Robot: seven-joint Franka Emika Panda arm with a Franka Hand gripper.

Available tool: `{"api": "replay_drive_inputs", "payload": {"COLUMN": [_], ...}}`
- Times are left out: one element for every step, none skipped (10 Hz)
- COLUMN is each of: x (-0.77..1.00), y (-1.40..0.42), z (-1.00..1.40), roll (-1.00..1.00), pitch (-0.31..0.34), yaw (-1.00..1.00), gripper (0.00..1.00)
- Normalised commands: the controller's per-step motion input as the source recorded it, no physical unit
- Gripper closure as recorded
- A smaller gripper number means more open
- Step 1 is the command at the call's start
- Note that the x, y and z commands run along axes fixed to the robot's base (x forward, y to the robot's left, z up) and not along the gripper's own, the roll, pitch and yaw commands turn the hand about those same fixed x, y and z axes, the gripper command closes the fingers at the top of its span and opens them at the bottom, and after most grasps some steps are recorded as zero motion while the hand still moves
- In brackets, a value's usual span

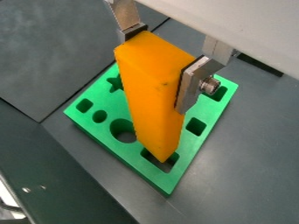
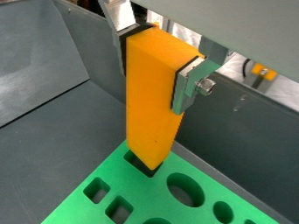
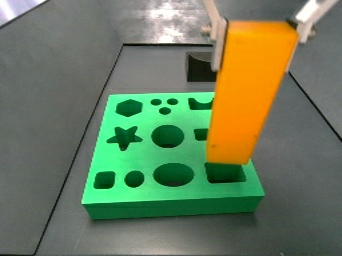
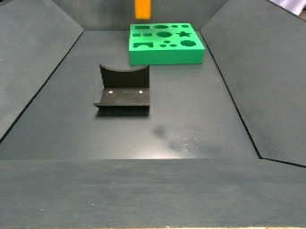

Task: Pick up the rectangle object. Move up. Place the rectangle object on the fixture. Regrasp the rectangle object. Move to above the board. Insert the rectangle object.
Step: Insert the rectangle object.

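Gripper (image 1: 163, 57) clasps upright orange-yellow rectangular block (image 1: 156, 92), above green slotted board (image 3: 134, 170); a side view shows black fixture (image 4: 123, 90), at board's 7 o'clock.

There is one orange block (image 3: 249, 90), held upright in the one claw (image 1: 167, 63), whose two silver fingers (image 1: 194, 80) press its sides. There is one green board (image 3: 147, 160) with one star hole, one hexagon hole, and several round and square holes. One black fixture (image 4: 123, 91) stands on the dark floor (image 4: 156, 134), near the middle, well apart from the far board.
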Motion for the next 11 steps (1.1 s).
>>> {"api": "replay_drive_inputs", "payload": {"x": [-0.23,-0.27,-0.13,0.00,0.00,0.06,0.09,0.11,0.05,-0.06,-0.07], "y": [-0.08,-0.05,-0.08,-0.03,-0.06,-0.10,-0.06,-0.08,-0.02,0.01,0.03], "z": [-0.08,-0.02,0.01,0.00,-0.15,0.03,0.02,-0.03,-0.16,-0.20,-0.20], "roll": [0.09,0.13,0.00,0.00,0.03,-0.15,-0.17,0.03,0.26,0.40,0.37], "pitch": [-0.286,-0.319,-0.229,0.000,-0.087,-0.279,-0.371,-0.296,0.000,-0.060,-0.073], "yaw": [0.46,0.59,0.43,0.00,0.07,0.05,0.11,0.05,0.07,0.51,0.76], "gripper": [1.00,1.00,1.00,1.00,1.00,1.00,1.00,1.00,1.00,1.00,1.00]}}
